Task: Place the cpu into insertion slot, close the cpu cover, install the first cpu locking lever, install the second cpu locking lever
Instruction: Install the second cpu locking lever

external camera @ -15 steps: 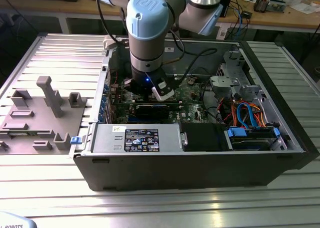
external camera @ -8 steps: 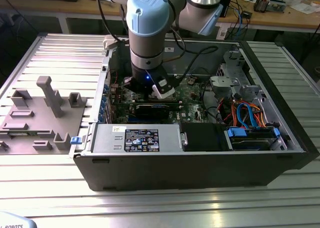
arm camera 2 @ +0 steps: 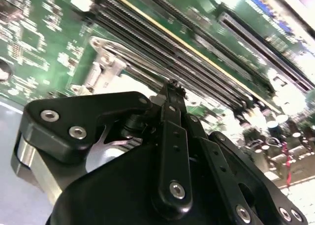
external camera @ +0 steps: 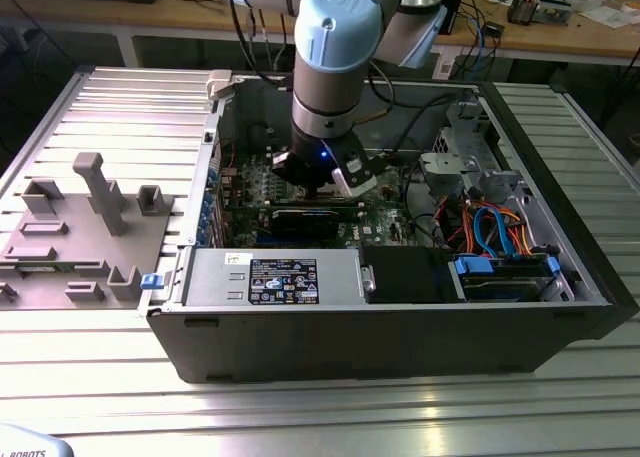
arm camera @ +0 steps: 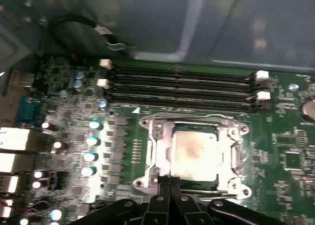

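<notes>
In the first wrist view the cpu (arm camera: 193, 148), a square dull silver chip, lies in its socket on the green motherboard (arm camera: 275, 156). The cpu cover (arm camera: 160, 147), a silvery frame, lies flat around it. A thin wire lever (arm camera: 187, 118) runs along the socket edge nearest the memory slots. My gripper (arm camera: 170, 188) is shut, its black fingertips pressed together at the opposite socket edge with nothing seen between them. The second wrist view shows the gripper (arm camera 2: 172, 87) just over a silvery socket bracket (arm camera 2: 106, 62). In the exterior view the gripper (external camera: 318, 185) reaches down into the open computer case.
Long memory slots (arm camera: 182, 87) run beside the socket, with the grey case wall (arm camera: 206, 23) behind them. The case holds a power supply (external camera: 280, 280), a black block (external camera: 405, 274) and a drive bay with blue cables (external camera: 495, 237). A grey fixture (external camera: 90, 217) stands at the exterior view's left.
</notes>
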Tool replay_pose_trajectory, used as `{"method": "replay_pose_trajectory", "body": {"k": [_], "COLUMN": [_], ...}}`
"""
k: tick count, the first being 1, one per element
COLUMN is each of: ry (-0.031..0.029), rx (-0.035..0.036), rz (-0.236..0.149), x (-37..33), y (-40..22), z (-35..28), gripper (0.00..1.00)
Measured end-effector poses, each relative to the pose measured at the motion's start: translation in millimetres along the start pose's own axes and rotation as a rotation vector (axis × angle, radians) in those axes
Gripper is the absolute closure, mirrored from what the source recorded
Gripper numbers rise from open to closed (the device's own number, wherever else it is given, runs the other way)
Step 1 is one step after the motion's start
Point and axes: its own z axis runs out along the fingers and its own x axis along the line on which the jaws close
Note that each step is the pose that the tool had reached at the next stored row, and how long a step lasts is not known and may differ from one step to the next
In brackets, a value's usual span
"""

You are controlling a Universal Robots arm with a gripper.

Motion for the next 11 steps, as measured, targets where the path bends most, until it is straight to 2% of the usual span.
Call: {"method": "replay_pose_trajectory", "body": {"k": [1, 2, 3, 5, 9, 10, 11], "ry": [0.0032, 0.0051, 0.0073, 0.0094, 0.0133, 0.0146, 0.0154], "rx": [0.0042, 0.0121, 0.0405, 0.0697, 0.1237, 0.1417, 0.1524], "rz": [0.001, 0.001, 0.002, 0.003, 0.004, 0.004, 0.005], "x": [-4.3, -6.9, -9.2, -10.6, -12.3, -12.6, -12.8], "y": [1.4, 3.7, 9.3, 14.1, 23.3, 26.0, 28.2], "z": [0.3, 0.8, 2.3, 3.4, 4.6, 4.1, 3.2], "gripper": [0.89, 0.89, 0.89, 0.89, 0.89, 0.89, 0.89]}}
